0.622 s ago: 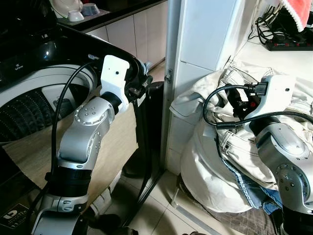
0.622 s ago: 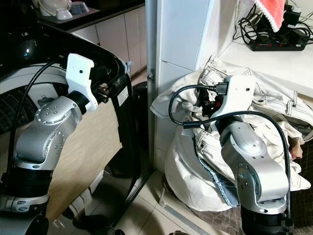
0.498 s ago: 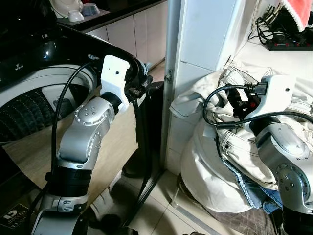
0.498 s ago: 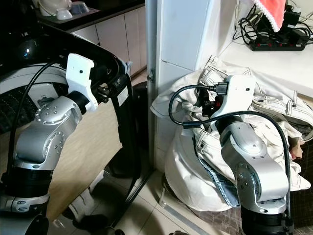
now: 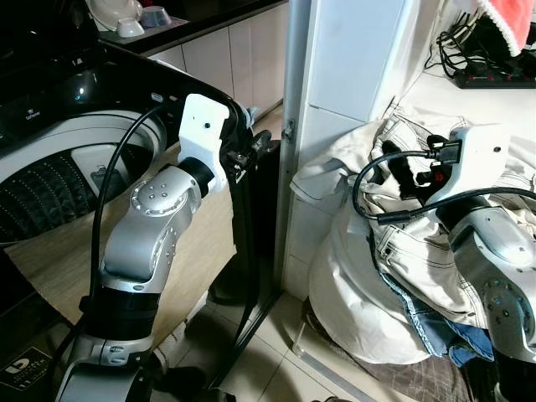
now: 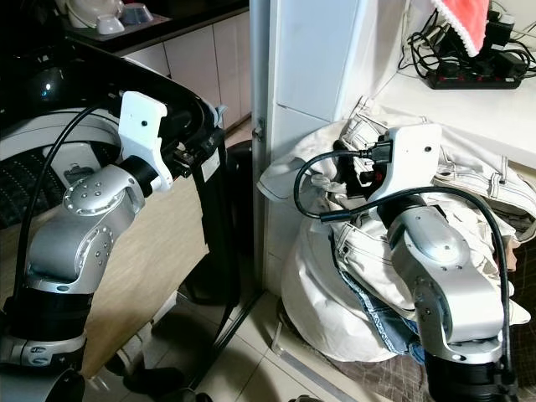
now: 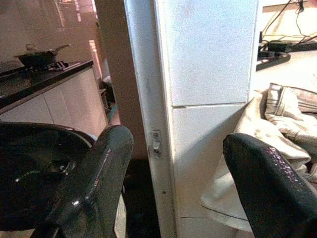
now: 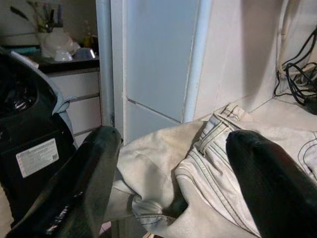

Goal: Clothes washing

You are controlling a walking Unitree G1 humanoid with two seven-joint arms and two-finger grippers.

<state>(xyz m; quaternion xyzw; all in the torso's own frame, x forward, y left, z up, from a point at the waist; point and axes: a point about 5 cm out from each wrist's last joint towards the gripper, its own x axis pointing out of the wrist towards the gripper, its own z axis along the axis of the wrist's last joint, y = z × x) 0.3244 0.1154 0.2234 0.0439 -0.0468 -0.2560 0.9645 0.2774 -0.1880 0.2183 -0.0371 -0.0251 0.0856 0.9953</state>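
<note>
Change: both of our arms have shifted a little since the earlier pictures; the right wrist has barely moved above the laundry and the left wrist has crept toward the door post. Nothing in the pile has shifted.
Washing machine (image 5: 59,159): a black top-loader on our left, lid up, its ribbed drum showing; the open mouth is ready to take a load.
Door post (image 7: 198,99): the white frame and panel standing between the machine and the clothes, with a small latch plate partway up it.
Clothes pile (image 5: 352,276): a mound of cream garments on a brown cover against the white panel, well apart from the drum; cream jeans (image 8: 218,163) with dark stitching lie on top and a bit of blue denim (image 5: 435,322) peeks from beneath.
Left gripper (image 7: 173,183): held up beside the machine's rim, fingers spread wide, nothing between them.
Right gripper (image 8: 168,183): poised just above the jeans' waistband, fingers (image 8: 89,178) wide apart, not touching the cloth as far as we can see.
Meaning for the task: we judge the small shift to be a line-up for the first grab; no garment is lifted or loaded yet, so the washing has barely begun.
</note>
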